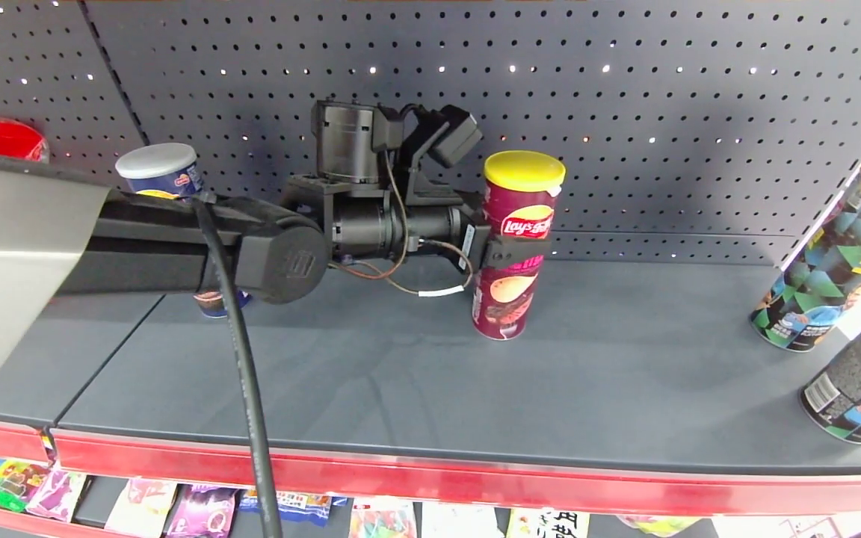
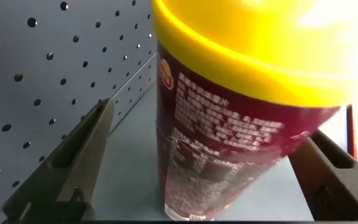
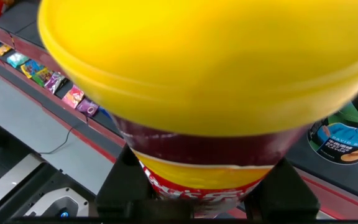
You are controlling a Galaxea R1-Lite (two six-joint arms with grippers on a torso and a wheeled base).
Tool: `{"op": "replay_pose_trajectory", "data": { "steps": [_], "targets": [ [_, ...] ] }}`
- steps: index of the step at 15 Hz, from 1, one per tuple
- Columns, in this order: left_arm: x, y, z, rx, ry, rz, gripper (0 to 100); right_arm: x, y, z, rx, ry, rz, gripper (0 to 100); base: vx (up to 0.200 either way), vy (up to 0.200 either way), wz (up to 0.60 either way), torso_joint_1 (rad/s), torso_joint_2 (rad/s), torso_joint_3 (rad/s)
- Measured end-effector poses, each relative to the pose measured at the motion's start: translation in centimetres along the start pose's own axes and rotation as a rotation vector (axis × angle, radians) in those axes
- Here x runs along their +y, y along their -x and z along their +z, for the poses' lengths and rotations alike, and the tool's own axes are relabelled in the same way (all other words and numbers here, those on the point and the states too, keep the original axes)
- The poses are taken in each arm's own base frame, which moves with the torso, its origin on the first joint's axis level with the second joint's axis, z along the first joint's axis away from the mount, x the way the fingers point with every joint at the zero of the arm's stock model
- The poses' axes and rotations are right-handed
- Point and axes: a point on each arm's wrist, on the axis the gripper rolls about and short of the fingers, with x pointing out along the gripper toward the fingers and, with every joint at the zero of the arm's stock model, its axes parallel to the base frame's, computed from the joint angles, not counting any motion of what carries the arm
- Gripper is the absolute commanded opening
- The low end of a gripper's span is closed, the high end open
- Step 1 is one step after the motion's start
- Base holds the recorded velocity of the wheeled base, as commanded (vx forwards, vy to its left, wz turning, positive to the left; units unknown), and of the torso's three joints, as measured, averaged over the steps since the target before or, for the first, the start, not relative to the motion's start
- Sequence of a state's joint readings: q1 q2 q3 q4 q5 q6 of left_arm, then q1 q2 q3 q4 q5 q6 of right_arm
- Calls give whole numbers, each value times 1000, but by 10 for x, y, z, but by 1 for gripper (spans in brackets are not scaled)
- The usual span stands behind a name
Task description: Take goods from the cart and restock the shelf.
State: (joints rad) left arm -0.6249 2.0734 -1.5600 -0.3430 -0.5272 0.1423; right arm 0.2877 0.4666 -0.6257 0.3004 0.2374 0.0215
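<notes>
Releasing a can (image 1: 524, 217) on the shelf (image 1: 625, 373)
Draw the left tool (image 1: 511, 252), spread either side of the can standing upright mid-shelf, straight back toward 9 o'clock, never brushing this tall, smooth, glossy tube, probably light cardboard and easy to tip under its yellow plastic lid (image 1: 524, 170); hold the right tool (image 3: 204, 193), pinched on the other can (image 3: 210, 155), away from the matte grey shelf meanwhile.
</notes>
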Motion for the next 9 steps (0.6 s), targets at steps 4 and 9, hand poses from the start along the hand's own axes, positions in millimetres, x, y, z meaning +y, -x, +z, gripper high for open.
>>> {"op": "replay_pose_trajectory", "data": {
  "steps": [4, 9],
  "targets": [
    [0, -4, -3, 3, 2, -7, 0, 0, 0, 0, 2, -1, -3, 0, 0, 0, 0, 0, 0, 0],
    [-12, -7, -3, 8, 7, -36, 0, 0, 0, -1, 3, -1, -8, 0, 0, 0, 0, 0, 0, 0]
  ]
}}
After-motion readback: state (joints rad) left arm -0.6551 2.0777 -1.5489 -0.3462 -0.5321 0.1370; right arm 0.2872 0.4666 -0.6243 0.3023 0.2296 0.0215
